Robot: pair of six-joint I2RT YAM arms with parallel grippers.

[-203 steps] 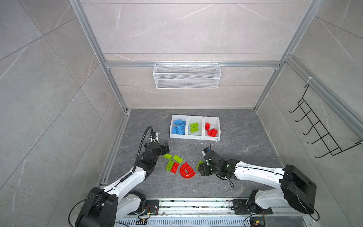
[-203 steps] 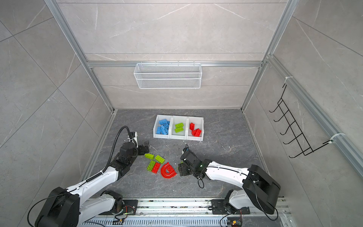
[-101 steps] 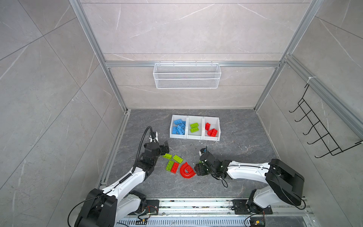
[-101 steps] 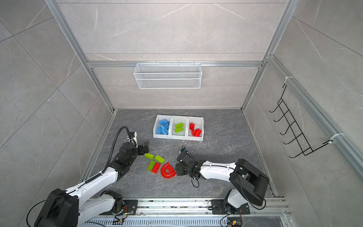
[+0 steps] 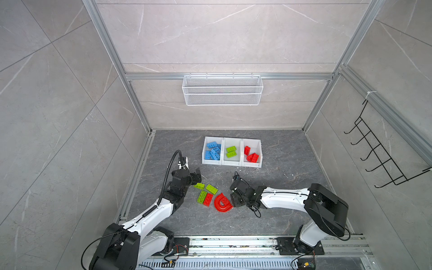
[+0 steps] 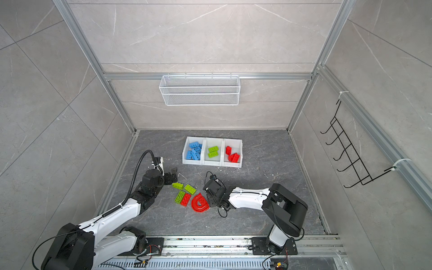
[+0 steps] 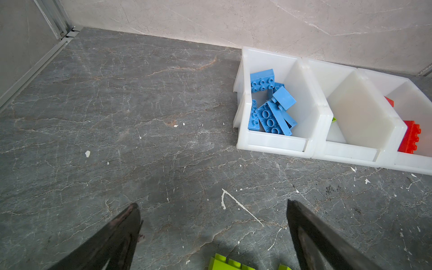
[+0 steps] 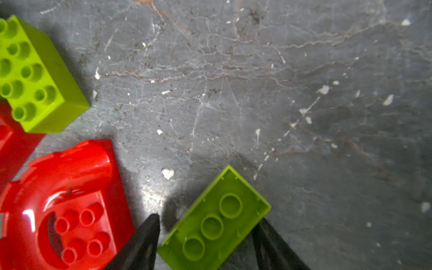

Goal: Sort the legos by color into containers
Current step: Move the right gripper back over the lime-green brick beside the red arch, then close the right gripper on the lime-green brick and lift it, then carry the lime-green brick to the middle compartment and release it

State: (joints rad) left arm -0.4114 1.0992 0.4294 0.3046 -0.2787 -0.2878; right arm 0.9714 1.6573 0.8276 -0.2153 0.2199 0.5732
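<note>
Three white open bins [image 5: 232, 164] stood joined in a row at the back of a dark grey, marble-veined worktop [image 5: 280, 168]. The left bin held a jumbled heap of blue bricks [image 5: 213, 150]. The middle bin held two lime green bricks [image 5: 231, 151], and the right bin held red bricks [image 5: 251, 154].

Nearer the front, more pieces lay loose and close together on the worktop. There were two green studded bricks [image 5: 199, 186] [image 5: 211, 188] side by side. Below them, a third green brick [image 5: 202, 196] touched a red brick [image 5: 208, 199] along its long side. Just beside that pair sat a glossy red arch [image 5: 222, 203], curved like a horseshoe, with studs showing on a block inside its curve.

The left jaws were spread wide and empty, low over bare worktop, just beside the nearest green brick.

The right jaws were down at the worktop, close beside the arch. In the right wrist view they stood on either side of an upturned green brick [image 8: 215, 224], hollow side up with three round tubes showing. One finger met its corner. Whether the jaws were pinching it could not be told.
</note>
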